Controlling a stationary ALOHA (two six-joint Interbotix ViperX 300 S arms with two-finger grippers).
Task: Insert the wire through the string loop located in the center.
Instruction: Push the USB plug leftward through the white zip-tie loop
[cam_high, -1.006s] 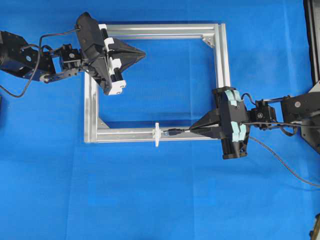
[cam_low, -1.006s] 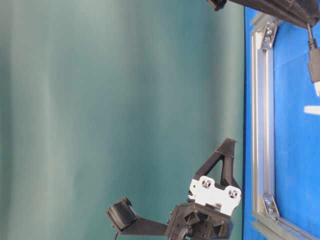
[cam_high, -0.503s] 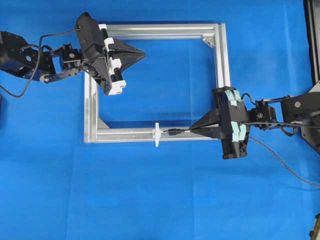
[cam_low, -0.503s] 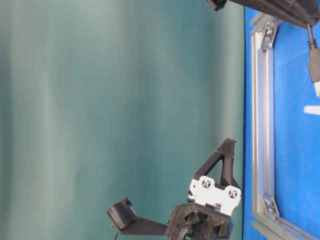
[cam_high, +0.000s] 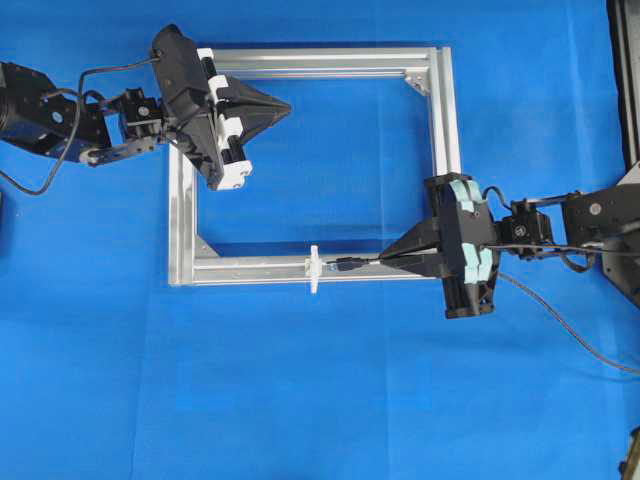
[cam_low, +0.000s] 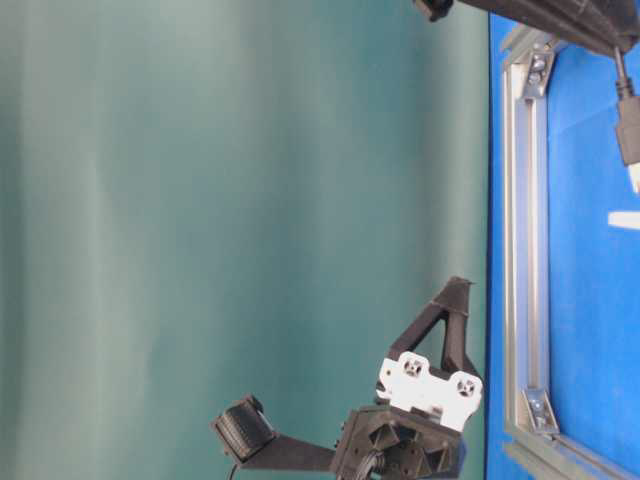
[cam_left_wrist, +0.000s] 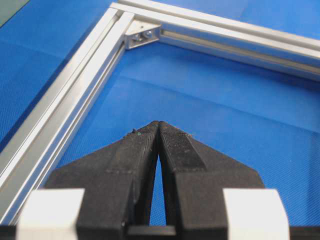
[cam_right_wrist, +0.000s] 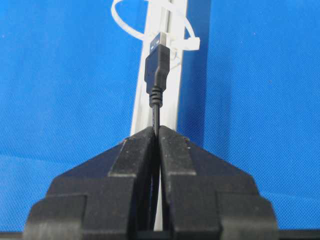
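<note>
Nothing budged from a second earlier: both arms hung exactly where they were and the plug sat in the same spot. The right pincer (cam_high: 385, 260) reached in from the right, stretched low and level along the near bar of the aluminium frame (cam_high: 447, 120), clenched on the wire (cam_right_wrist: 156, 107) just behind its plug. The plug's metal tip pointed at the string loop (cam_high: 314, 269) and stopped just short of it, above the bar; from the wrist view the tip lined up with the white loop's opening, not yet through. The rest of the wire trailed back past the right arm across the blue table (cam_high: 320, 400). The left pincer (cam_left_wrist: 158, 125) hovered over the frame's far left corner, clamped tight on nothing, its tips pointing toward the frame's interior. No writing or label could be read anywhere.
</note>
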